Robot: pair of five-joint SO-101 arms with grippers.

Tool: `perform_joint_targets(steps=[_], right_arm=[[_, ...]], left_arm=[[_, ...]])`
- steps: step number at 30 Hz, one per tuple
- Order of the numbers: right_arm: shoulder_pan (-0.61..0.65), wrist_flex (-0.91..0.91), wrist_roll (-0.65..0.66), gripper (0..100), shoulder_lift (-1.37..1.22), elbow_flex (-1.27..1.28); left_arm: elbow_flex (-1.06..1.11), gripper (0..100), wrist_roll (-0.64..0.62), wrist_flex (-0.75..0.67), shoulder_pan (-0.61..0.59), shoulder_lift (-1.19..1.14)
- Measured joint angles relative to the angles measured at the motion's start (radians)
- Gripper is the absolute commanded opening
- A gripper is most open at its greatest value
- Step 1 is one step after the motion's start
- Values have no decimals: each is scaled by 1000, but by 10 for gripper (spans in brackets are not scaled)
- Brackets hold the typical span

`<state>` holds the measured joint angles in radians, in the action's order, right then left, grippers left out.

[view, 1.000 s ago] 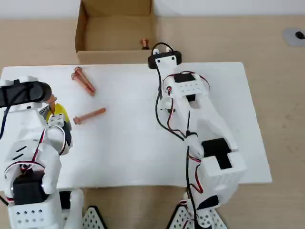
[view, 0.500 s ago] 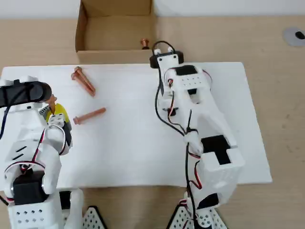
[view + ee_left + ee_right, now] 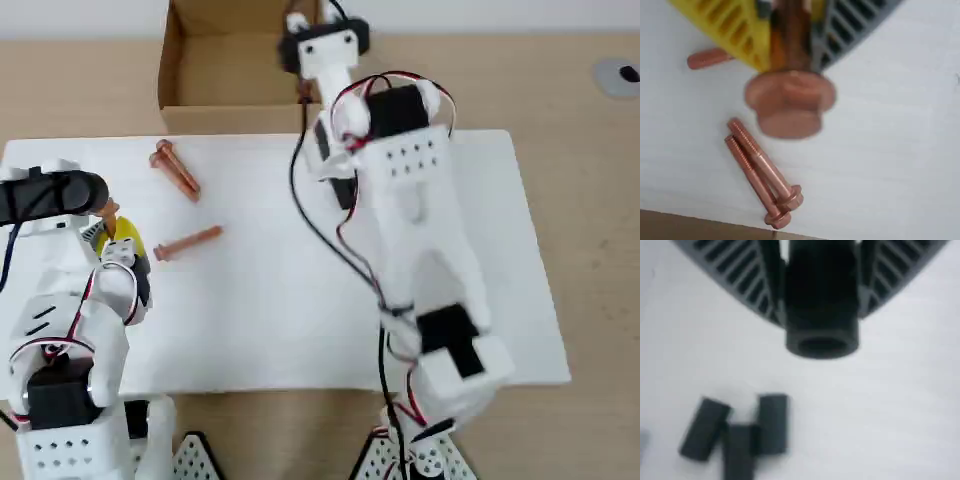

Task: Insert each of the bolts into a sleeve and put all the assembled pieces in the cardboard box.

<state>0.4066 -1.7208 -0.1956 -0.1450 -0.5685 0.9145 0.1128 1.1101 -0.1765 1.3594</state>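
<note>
From above, the cardboard box (image 3: 182, 62) sat open at the far edge of the tabletop (image 3: 580, 180), just beyond a white sheet (image 3: 250, 320). The right arm (image 3: 410, 210) stretched across the sheet, its wrist over the box's right wall. The left arm (image 3: 70, 310) stood at the sheet's left edge. A pair of bolts (image 3: 176, 169) lay touching near the sheet's far left corner, and a single bolt (image 3: 187, 243) lay apart from them, nearer the left arm.

In the left wrist view, the left hand (image 3: 790, 47) pinched a bolt (image 3: 789, 102) by its shank between a yellow and a grey finger, the head hanging free above the sheet.

In the right wrist view, the right hand (image 3: 822, 300) was clamped around a black sleeve (image 3: 822, 320), its open end hanging free. Three more sleeves (image 3: 740, 432) lay close together on a white surface below.
</note>
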Motion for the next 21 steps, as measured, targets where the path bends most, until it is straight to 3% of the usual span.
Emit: perform_joint_targets(steps=[9,15,21], right_arm=[[64,-15,-124,10,315,41],[66,21,-126,10,624,334],[66,236,-64,10,1007,789]], left_arm=[[0,11,0,0,0,0],[0,11,0,0,0,0],[0,11,-38,-44,0,0]])
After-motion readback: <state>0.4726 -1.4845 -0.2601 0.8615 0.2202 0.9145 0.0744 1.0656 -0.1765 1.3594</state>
